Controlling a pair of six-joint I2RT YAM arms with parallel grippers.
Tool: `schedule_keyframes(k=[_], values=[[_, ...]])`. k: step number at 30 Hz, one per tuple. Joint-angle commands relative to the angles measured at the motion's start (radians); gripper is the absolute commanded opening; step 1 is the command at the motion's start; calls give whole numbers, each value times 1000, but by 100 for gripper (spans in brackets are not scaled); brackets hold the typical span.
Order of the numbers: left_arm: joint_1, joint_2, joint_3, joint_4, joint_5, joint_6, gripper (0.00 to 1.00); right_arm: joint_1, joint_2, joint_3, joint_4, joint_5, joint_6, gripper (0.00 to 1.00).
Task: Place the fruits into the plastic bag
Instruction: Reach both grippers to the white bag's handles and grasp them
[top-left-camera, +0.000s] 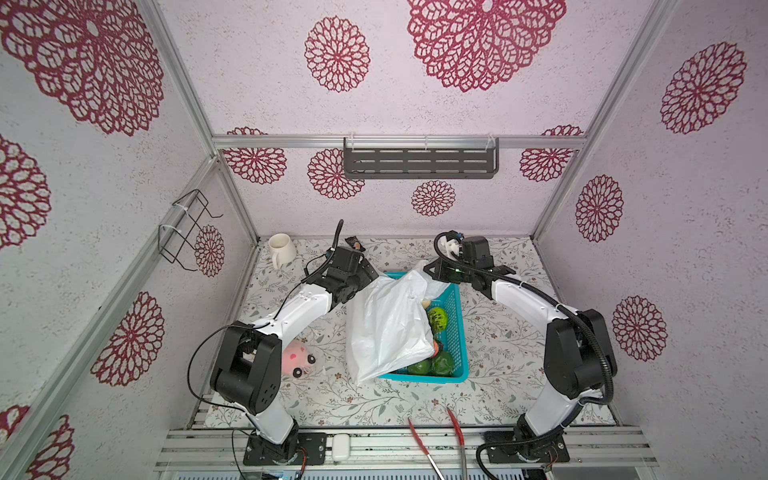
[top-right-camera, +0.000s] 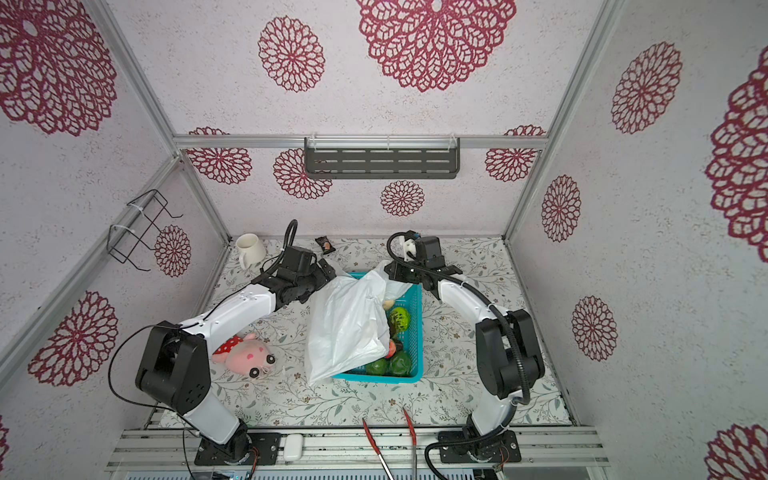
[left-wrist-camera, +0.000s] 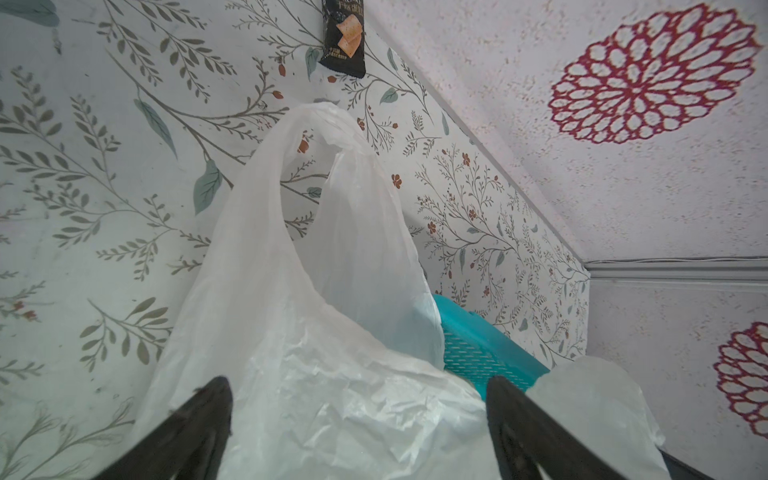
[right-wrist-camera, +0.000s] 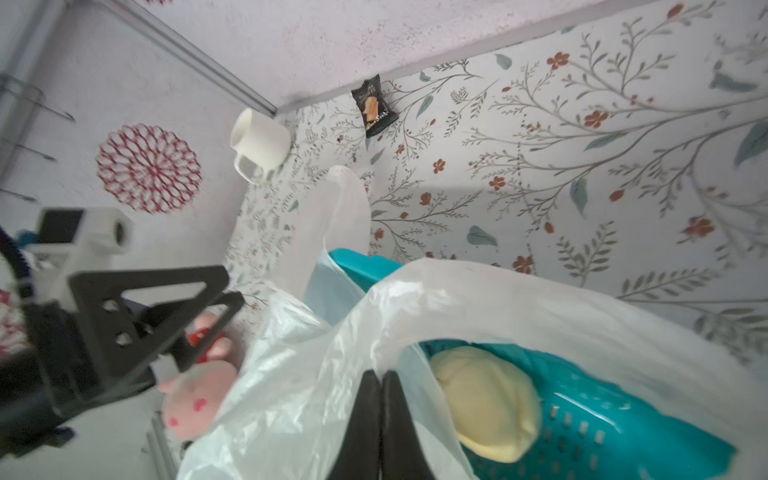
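The white plastic bag (top-left-camera: 386, 324) (top-right-camera: 345, 328) lies crumpled over the left half of the teal basket (top-left-camera: 459, 332). In the basket's uncovered part sit a green kiwi half (top-left-camera: 437, 319) (top-right-camera: 400, 319) and two green round fruits (top-left-camera: 419, 368) (top-left-camera: 443, 363). A pale yellow piece (right-wrist-camera: 486, 403) lies at its far end. My right gripper (right-wrist-camera: 381, 374) (top-left-camera: 430, 268) is shut on a fold of the bag's handle at the basket's far edge. At the bag's far left my left gripper (left-wrist-camera: 357, 386) (top-left-camera: 370, 276) stands open, with crinkled film between its fingers. One handle loop (left-wrist-camera: 299, 137) sticks up past it.
A white mug (top-left-camera: 281, 249) and a dark snack packet (top-left-camera: 355, 243) sit at the back of the table. A pink plush toy (top-left-camera: 297, 359) lies by the left arm. Red-handled tongs (top-left-camera: 436, 444) rest at the front edge. A grey shelf (top-left-camera: 419, 162) hangs on the back wall.
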Motion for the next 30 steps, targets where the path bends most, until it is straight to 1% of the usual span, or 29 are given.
schedule_keyframes(k=[1,4,8,11,13,20,28,30], values=[[11,35,31,10,65,-26,98,11,-96,-56,56,-52,-15,0],[12,77,66,-6,107,-12,98,34,-154,-105,37,-22,-47,0],[12,127,128,-57,144,-4,98,70,-225,-165,-10,47,-95,0],[9,152,172,-113,163,10,100,89,-264,-200,-17,108,-108,0],[5,162,196,-157,165,28,99,94,-275,-210,-15,132,-107,0],[-10,160,213,-249,226,60,89,102,-271,-205,-18,231,-106,0],[-30,165,213,-289,232,85,88,110,-274,-201,-16,266,-116,0],[-32,170,216,-285,231,83,82,113,-276,-202,-19,271,-121,0]])
